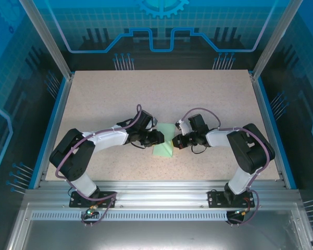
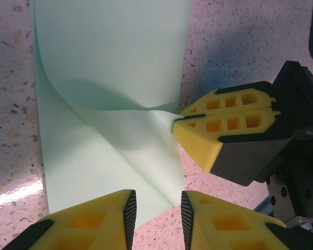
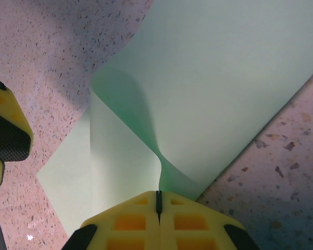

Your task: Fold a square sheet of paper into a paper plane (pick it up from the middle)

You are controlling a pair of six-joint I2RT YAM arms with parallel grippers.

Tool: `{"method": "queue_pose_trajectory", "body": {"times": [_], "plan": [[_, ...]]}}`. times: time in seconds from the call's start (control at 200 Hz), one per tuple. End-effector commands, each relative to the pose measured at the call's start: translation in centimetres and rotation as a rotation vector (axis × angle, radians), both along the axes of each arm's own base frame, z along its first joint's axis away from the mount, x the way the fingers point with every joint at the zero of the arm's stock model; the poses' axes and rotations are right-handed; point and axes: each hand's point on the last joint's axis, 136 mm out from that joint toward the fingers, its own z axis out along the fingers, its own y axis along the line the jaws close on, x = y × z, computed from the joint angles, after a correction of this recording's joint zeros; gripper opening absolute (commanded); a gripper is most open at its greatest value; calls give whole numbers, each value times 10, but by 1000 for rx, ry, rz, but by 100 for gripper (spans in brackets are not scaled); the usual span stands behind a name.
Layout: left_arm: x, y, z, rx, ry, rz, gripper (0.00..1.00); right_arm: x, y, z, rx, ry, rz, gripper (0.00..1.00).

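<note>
**First speaker:** What does the overhead view show?

**Second speaker:** Two black robot arms reach inward over a speckled beige table. Between them, near the table's middle, lies a thin, pale mint-green square sheet of paper. The left gripper meets its left side and the right gripper its right side.

**First speaker:** And the left wrist view?

**Second speaker:** The left gripper has its yellow fingers narrowly apart. The sheet's near edge shows in the gap and does not look pinched. Opposite, the right gripper is closed on the corner of a flap folded over to the sheet's right edge. The paper curls softly up to that pinch, and the rest lies flat.

**First speaker:** The right wrist view?

**Second speaker:** The right gripper has its fingers pressed together on a corner of the paper, lifting a curved flap. One finger of the left gripper sits at the far left, just beside the sheet.

**First speaker:** Which step is this?

**Second speaker:** It is probably an early fold, since a corner of the top layer is folded over along a visible diagonal. The next move seems to call for laying the pinched corner down where it is and pressing the diagonal fold. The left gripper would need to hold the paper down so the edges line up.
</note>
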Motion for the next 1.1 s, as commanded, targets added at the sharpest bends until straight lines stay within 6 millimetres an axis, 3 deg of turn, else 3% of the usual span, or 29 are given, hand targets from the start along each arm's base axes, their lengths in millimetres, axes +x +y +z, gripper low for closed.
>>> {"method": "queue_pose_trajectory", "body": {"times": [0.0,0.35,0.765,1.095], "plan": [[3,-10,7,-22,-5,-9,32,1,6,0,-1,-2,31,1],[5,-11,11,-39,-18,12,32,2,4,-7,-36,9,31,1],[5,-9,14,-34,-25,21,32,-8,12,2,-15,-3,59,1],[5,-9,15,-36,-27,19,32,-4,5,-3,-66,-17,29,1]]}}
